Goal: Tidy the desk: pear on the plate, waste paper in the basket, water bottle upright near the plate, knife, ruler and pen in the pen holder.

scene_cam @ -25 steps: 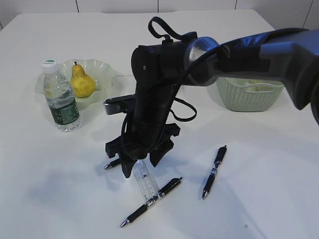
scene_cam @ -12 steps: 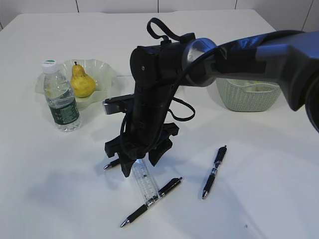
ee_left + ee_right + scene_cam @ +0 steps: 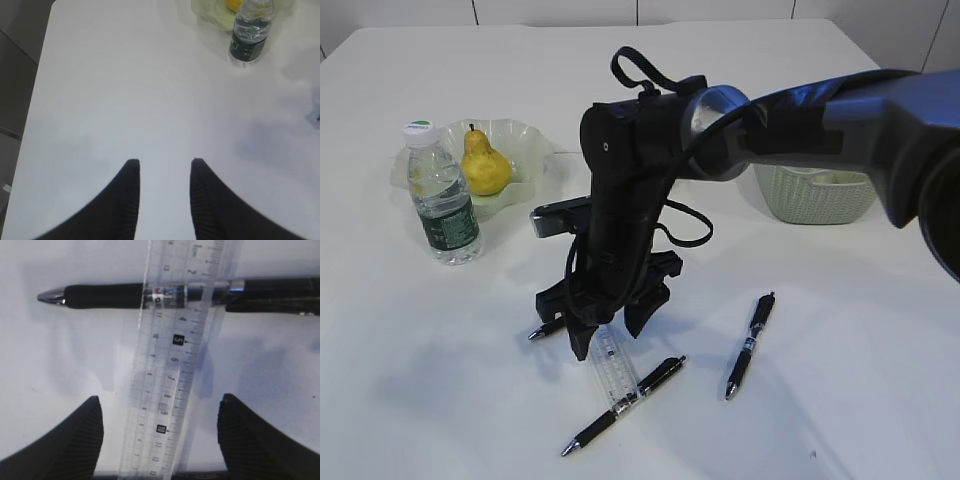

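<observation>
Now the right gripper (image 3: 605, 335) sits a little lower over the ruler (image 3: 613, 374) than a second ago, and the arm above it hides slightly more of the basket (image 3: 817, 196). The ruler, pens, bottle and pear lie where they did.

The ruler is a flat strip of clear plastic with fine printed markings. Its long axis runs from under the gripper toward the near edge of the table (image 3: 880, 400), and its near end rests across a black pen (image 3: 623, 404) with a silver tip. In the right wrist view the ruler (image 3: 172, 380) runs straight up the middle between the two ribbed black fingers (image 3: 65, 440), which stand wide apart on either side of it without touching it, so the claw is released. The pen (image 3: 150, 295) lies crosswise under it.

A second pen (image 3: 750, 345) lies right of the ruler; a third pen's tip (image 3: 542, 331) shows at its left. Left of and beyond the ruler, the clear water bottle (image 3: 438, 193) stands upright beside the ruffled translucent green plate (image 3: 525, 145), which holds the smooth yellow pear (image 3: 484, 165).

The left gripper (image 3: 162, 172) hangs over bare table, its fingers parted and holding nothing.
</observation>
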